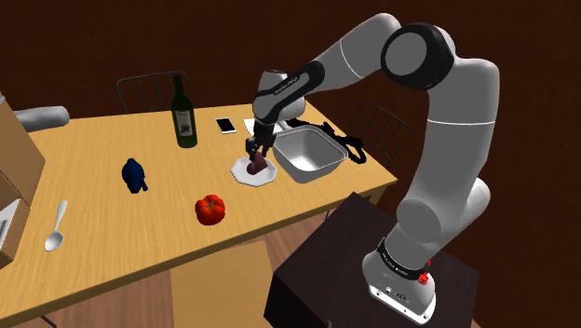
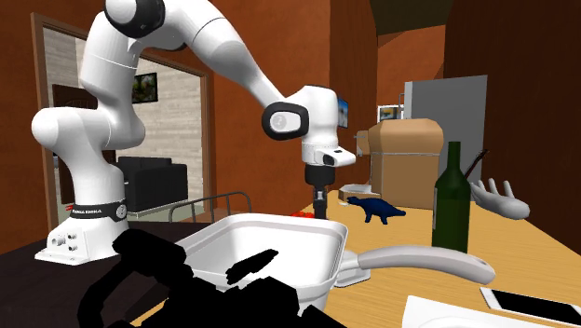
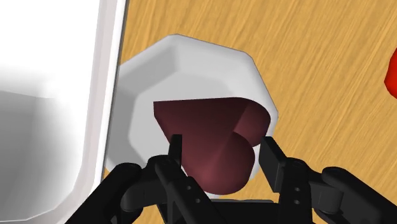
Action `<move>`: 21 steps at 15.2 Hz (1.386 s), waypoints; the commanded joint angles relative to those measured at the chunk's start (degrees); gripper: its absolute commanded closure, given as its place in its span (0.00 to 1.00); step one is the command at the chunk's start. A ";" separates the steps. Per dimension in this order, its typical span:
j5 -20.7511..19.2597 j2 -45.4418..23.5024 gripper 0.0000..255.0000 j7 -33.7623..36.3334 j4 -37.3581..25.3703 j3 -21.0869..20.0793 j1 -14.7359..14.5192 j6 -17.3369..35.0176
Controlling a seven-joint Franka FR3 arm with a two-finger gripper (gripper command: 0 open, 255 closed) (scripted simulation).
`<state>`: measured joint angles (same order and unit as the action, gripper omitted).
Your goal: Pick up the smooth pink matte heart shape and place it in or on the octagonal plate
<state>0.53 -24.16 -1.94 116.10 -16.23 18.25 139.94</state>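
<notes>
A dark pink heart shape hangs tilted just over a white octagonal plate, its lower part reaching past the plate's rim. My black gripper is shut on the heart, one finger pressed into its side and the other finger against its lobe. In the shoulder view the gripper points straight down at the heart above the plate, near the table's middle. In the second exterior view the gripper drops behind the pan's far rim.
A white pan stands right beside the plate. On the table are a green bottle, a phone, a blue toy animal, a red pepper and a spoon. A cardboard box stands at the shoulder view's left.
</notes>
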 commanded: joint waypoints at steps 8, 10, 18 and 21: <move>-1.47 -5.42 1.00 0.35 0.05 1.02 -0.64 5.21; -1.82 -6.70 1.00 0.46 -0.11 1.24 -0.82 6.31; -2.07 -8.01 1.00 0.51 -0.32 1.59 -1.11 7.40; -3.34 -8.86 0.00 2.05 -2.81 2.46 -2.73 7.89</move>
<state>-2.18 -32.71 -0.58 114.26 -14.22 16.20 147.95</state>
